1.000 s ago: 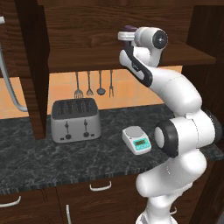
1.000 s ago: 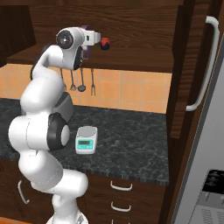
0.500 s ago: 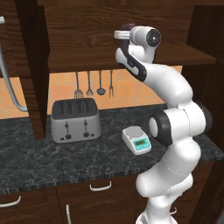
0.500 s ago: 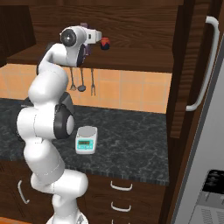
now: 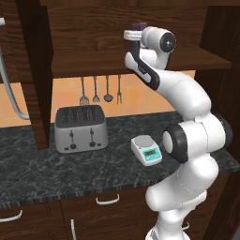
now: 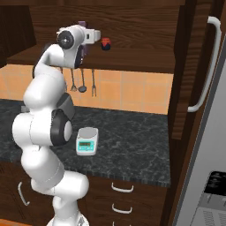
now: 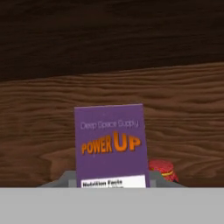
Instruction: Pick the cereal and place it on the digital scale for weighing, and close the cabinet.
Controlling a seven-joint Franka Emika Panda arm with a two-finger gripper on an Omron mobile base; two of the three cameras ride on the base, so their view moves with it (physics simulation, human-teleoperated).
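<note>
Cereal [image 7: 111,146] box caught up just above the cabinet shelf, tool pressed shut on its sides.

At top centre of the left base view the tool [image 5: 136,33] reaches level into the open cabinet [image 5: 93,44], since the box is held upright just above the shelf near its front edge; in the hand view it sits low and central, a small red jar [image 7: 162,169] just to its right. The scale [image 5: 146,150] waits on the bench [image 5: 28,173] at middle right, beside the toaster [image 5: 81,128], directly under the reach, so I'd judge lifting out and lowering comes next.

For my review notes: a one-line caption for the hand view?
Purple rectangular cereal box held upright just above the brown wooden cabinet shelf, small red-lidded jar beside it.
</note>
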